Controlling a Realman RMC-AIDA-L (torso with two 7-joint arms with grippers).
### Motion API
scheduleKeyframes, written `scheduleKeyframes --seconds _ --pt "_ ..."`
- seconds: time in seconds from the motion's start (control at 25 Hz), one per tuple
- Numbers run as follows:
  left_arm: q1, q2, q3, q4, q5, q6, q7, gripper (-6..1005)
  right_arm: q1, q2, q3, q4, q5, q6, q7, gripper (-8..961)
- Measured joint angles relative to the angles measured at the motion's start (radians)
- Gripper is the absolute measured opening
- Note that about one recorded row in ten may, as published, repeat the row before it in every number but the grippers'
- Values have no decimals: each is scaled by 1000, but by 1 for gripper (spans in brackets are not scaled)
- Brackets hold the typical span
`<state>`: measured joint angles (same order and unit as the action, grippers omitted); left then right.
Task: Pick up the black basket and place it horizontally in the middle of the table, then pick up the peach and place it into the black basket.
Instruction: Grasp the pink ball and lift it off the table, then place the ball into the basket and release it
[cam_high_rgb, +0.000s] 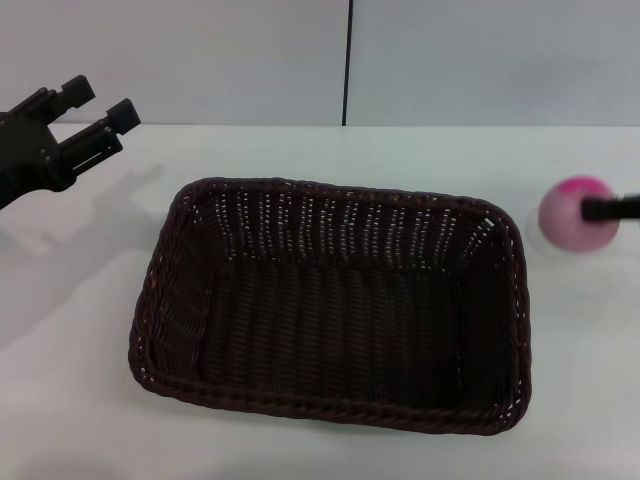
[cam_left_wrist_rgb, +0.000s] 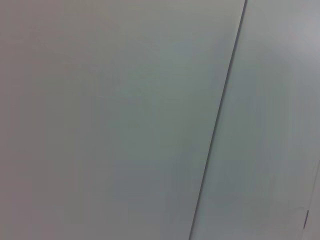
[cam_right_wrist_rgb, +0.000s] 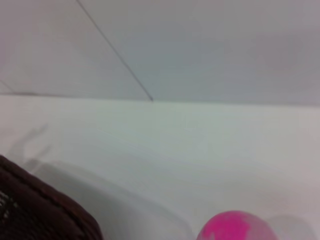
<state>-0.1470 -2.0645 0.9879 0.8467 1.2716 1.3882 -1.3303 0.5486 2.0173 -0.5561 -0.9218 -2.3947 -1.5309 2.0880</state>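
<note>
R gripper (cam_high_rgb: 606, 209) at the peach (cam_high_rgb: 573, 216), basket (cam_high_rgb: 330, 300) mid-table (cam_high_rgb: 80, 420).
Your L gripper (cam_high_rgb: 98, 112) hangs far-left, fingers spread; can't tell R fingers' state.

My left black blocky tool (cam_high_rgb: 95, 112) has two thick fingers with square tips. My right tool (cam_high_rgb: 612, 208) shows only a thin black bar.

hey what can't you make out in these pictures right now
- Right gripper: head view shows one dark finger at the peach; the frame edge cuts off the rest, so its grip is unclear.
- Peach underside: right wrist view's edge crops it.
- Left wrist view: only blank wall, nothing of the basket or table.
- Left gripper: open, raised left of the basket.
</note>
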Motion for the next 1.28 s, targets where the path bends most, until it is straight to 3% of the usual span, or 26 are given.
scheduleKeyframes --seconds 0.16,0.24,0.32,0.4,0.44,0.48,0.52,0.76,0.84,1.28 --pt "-1 1 0 0 0 0 0 767 2 2 -3 -122 66 -70 7 238" --pt "-1 1 0 0 0 0 2 767 21 25 -17 -266 92 -140 35 225" --pt "0 1 0 0 0 0 3 767 26 34 -34 -321 94 -154 52 210" --pt "5 1 0 0 0 0 8 767 31 49 -86 -414 98 -165 82 194" --pt "10 1 -4 0 0 0 15 767 30 56 -183 -496 130 -165 117 179" --pt "10 1 -4 0 0 0 15 767 30 56 -183 -496 130 -165 117 165" --pt "13 0 -7 0 0 0 19 767 32 56 -276 -520 189 -160 133 150" --pt "24 0 -16 -67 -45 26 63 767 82 55 -440 -440 261 -100 136 100" --pt "32 1 -39 -97 -64 55 92 767 125 55 -501 -334 262 -42 136 85" --pt "44 2 -56 -108 -65 79 97 767 205 57 -573 -115 294 7 89 77"
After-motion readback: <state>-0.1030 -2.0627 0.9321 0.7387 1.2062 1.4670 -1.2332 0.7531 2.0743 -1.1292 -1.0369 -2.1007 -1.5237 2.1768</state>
